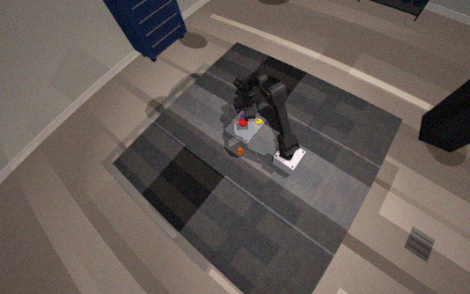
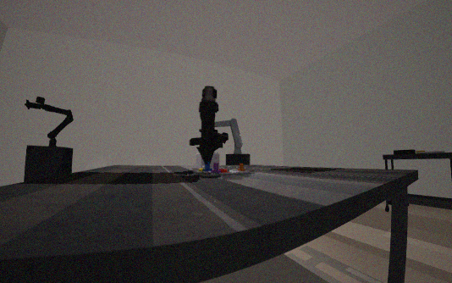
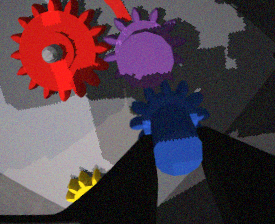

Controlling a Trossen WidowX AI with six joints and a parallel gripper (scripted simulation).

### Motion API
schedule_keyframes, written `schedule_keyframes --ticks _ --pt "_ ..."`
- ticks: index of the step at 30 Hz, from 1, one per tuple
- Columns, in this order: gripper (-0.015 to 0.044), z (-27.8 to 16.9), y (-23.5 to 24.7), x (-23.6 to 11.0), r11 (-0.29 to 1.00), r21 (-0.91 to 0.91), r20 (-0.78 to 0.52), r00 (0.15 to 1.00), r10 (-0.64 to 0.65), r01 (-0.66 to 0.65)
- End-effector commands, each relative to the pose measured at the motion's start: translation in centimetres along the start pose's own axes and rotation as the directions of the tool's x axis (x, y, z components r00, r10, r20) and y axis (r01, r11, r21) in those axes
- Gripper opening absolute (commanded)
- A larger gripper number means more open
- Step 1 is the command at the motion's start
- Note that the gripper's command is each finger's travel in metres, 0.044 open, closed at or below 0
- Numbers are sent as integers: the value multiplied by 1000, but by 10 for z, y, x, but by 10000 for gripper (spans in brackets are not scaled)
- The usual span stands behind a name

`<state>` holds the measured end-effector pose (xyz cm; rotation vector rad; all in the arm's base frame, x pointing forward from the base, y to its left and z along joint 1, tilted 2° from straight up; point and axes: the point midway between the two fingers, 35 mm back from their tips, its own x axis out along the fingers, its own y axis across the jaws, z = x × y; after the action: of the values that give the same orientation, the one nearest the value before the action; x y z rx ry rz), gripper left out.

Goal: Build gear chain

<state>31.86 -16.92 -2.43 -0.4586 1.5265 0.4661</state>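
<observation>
Left to right in the wrist view: the red gear (image 1: 243, 122) (image 2: 223, 170) (image 3: 75, 45) sits on its peg, the driving end; the yellow gear (image 1: 259, 121) (image 2: 201, 169) (image 3: 83, 192), partly hidden, ends the chain; the purple gear (image 2: 216, 167) (image 3: 144, 55) stands beside red, presumably as first link. My gripper (image 1: 249, 118) (image 2: 207, 163) (image 3: 174, 140), narrowly parted, grips the blue gear's (image 2: 207, 167) (image 3: 170, 112) upright handle, probably to extend the chain from purple towards yellow.

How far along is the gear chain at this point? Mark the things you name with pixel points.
Looks done: the purple gear (image 3: 145, 55) sits beside the toothed red gear (image 3: 80, 60), apparently meshing. In hand: the blue gear with a round hub (image 3: 178, 156), clamped in the black gripper (image 3: 174, 140). Left: seating it, completing the link to the yellow gear (image 1: 259, 121) with the orange one, and withdrawing.
</observation>
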Motion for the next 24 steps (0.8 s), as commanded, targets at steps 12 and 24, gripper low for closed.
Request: schedule_keyframes --ticks 12,24 --pt "0 -1 1 3 935 -354 -1 1000 -1 0" --pt "0 0 1 6 927 -375 -1 1000 -1 0"
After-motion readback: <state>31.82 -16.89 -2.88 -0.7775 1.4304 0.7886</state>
